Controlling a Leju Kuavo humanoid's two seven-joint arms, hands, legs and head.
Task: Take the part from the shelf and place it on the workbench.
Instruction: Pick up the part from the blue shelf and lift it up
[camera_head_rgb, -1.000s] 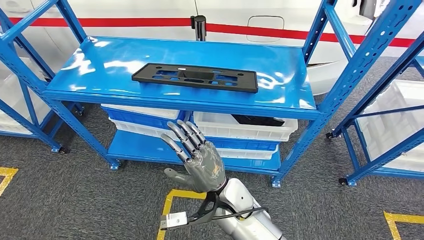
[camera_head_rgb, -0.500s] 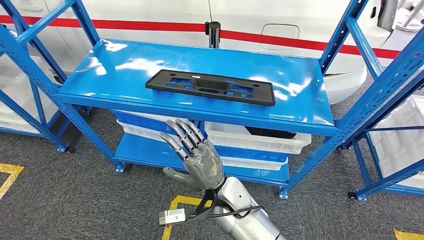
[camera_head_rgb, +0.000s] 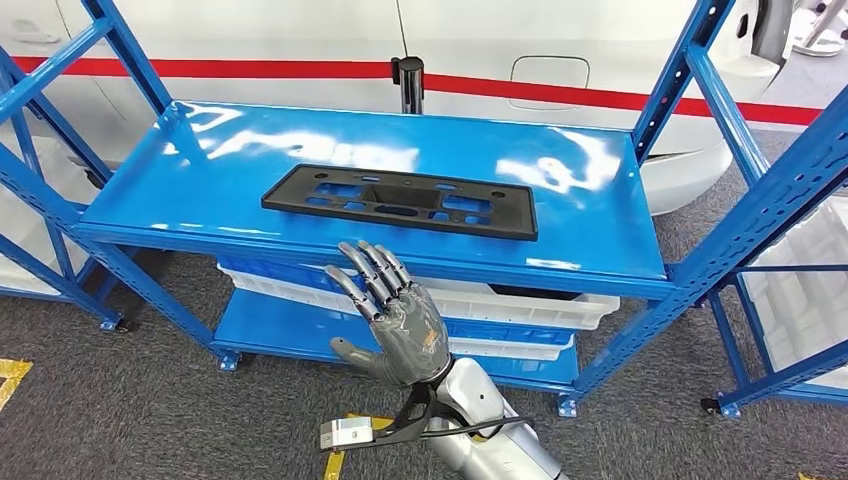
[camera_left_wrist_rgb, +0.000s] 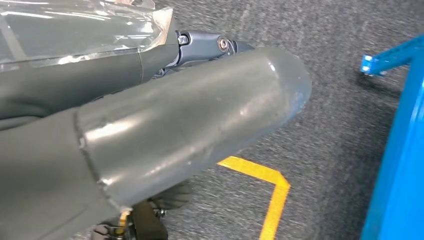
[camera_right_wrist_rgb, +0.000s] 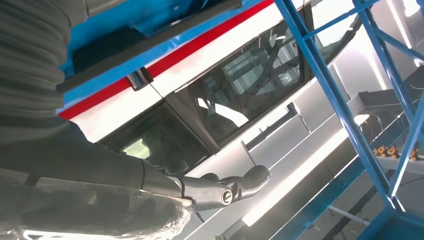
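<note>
While the right robot hand hovers spread, white bins sit beneath the part.

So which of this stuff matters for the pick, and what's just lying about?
For the job:
black part flat on the blue shelf
right hand, empty, below the shelf's front edge

Just lying about:
white bins underneath
neighbouring racks
yellow floor tape

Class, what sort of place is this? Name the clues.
Probably a car factory or parts store: blue steel shelving, white parts bins beneath it, and a white car body behind.
</note>
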